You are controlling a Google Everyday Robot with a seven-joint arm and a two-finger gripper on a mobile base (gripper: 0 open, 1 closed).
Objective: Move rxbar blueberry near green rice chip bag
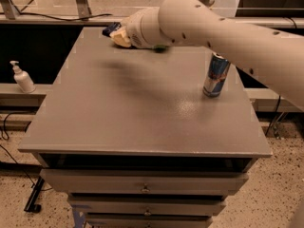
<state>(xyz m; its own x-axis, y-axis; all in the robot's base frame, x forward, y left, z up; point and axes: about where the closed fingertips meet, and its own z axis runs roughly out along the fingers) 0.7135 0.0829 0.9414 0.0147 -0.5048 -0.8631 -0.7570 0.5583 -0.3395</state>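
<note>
My gripper (115, 33) is over the far left part of the grey table (133, 108), at the end of my big white arm (213, 30). It is shut on the rxbar blueberry (109, 29), a dark navy bar that sticks out to the left of the pale fingers (120, 38) and is held above the tabletop. The green rice chip bag is almost wholly hidden behind my arm. Only a small green sliver (160, 48) shows under the wrist, just right of the gripper.
A tall blue-and-silver drink can (216, 75) stands upright on the right side of the table, under my forearm. A white pump bottle (22, 78) stands on a ledge to the left, off the table. Drawers (145, 184) sit below the front edge.
</note>
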